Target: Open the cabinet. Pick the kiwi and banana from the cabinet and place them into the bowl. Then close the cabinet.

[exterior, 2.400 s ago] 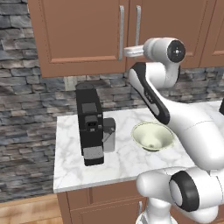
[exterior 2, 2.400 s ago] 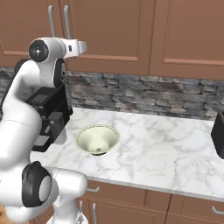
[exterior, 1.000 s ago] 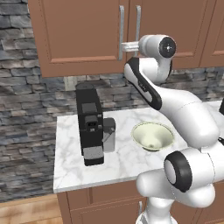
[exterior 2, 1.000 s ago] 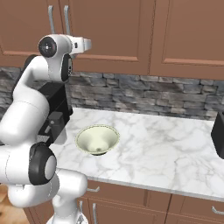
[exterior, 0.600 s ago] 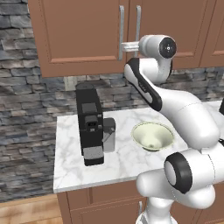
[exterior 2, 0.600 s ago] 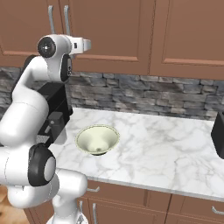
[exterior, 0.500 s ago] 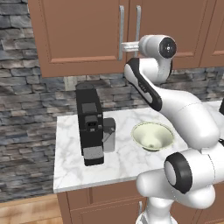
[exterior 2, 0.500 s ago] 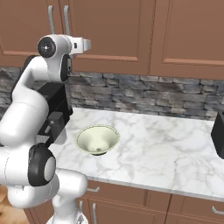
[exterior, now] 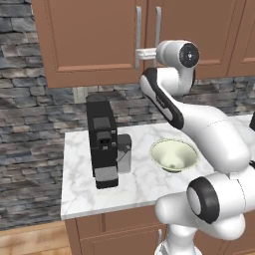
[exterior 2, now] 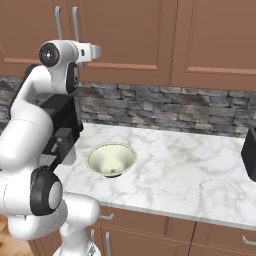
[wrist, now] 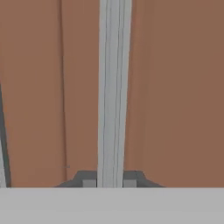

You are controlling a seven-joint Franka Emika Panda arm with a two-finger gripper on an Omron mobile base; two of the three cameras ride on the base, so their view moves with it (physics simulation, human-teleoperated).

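The cabinet point(exterior: 89, 40) point(exterior 2: 135, 35) hangs on the wall with both reddish-brown doors closed. The kiwi and banana are out of view. My gripper point(exterior: 139, 53) point(exterior 2: 97, 50) is raised to the lower ends of the two silver bar handles. In the hand view a vertical silver handle point(wrist: 113, 87) runs between my dark fingertips point(wrist: 89, 179), and my gripper point(wrist: 109, 181) is shut on it. The pale cream-green bowl point(exterior: 173, 154) point(exterior 2: 111, 159) sits empty on the marble counter below the arm.
A black coffee machine point(exterior: 102, 142) point(exterior 2: 62, 130) stands on the counter point(exterior: 79, 174) left of the bowl. Another dark appliance point(exterior 2: 250, 155) sits at the counter's far right. A stone backsplash runs behind, and low cupboards lie under the counter.
The arm reached up and forward to the cabinet handles. Over the last second it stayed put while the jaws closed onto the handle.
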